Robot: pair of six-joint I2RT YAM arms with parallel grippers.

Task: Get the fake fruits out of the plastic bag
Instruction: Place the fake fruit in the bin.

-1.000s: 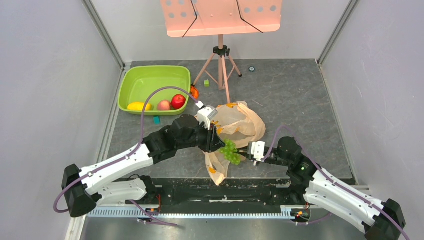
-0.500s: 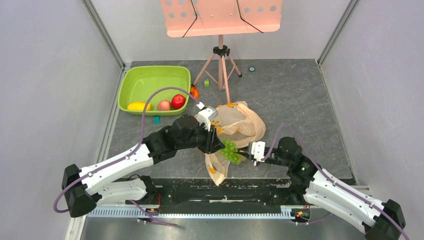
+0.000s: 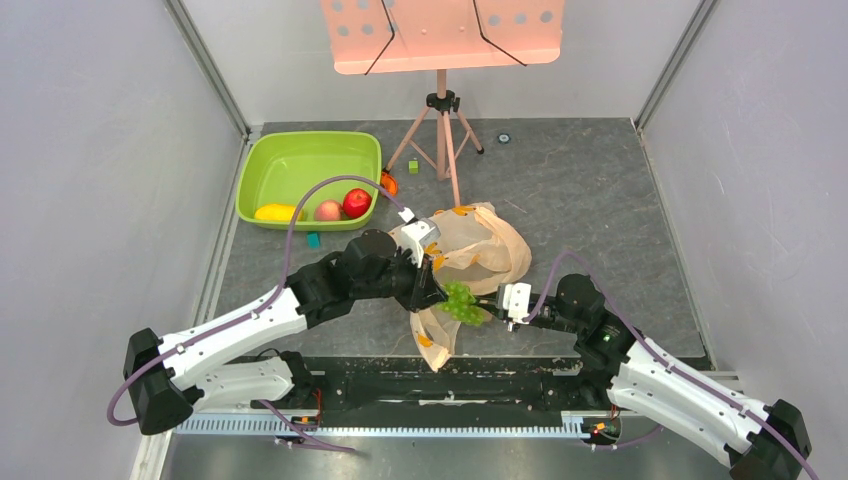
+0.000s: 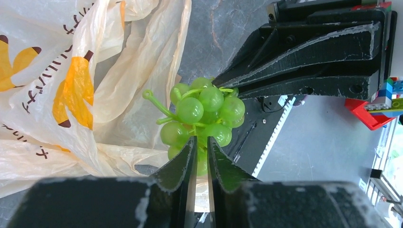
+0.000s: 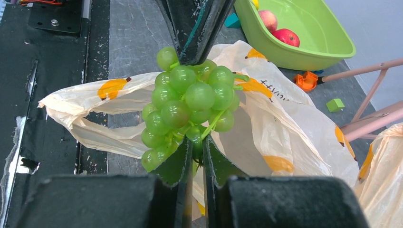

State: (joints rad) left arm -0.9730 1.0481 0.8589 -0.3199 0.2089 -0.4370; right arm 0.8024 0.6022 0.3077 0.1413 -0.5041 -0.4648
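1. The left gripper has its jaws drawn narrow, touching the grapes at one end of the grape bunch.
2. The right gripper is likewise nearly closed, clamped on the opposite end of the bunch, so the grapes hang from this gripper.
3. The bunch is outside the plastic bag, just over its crumpled near part.
4. Well apart, at the far left, the green tub holds the red apple, peach and yellow fruit.
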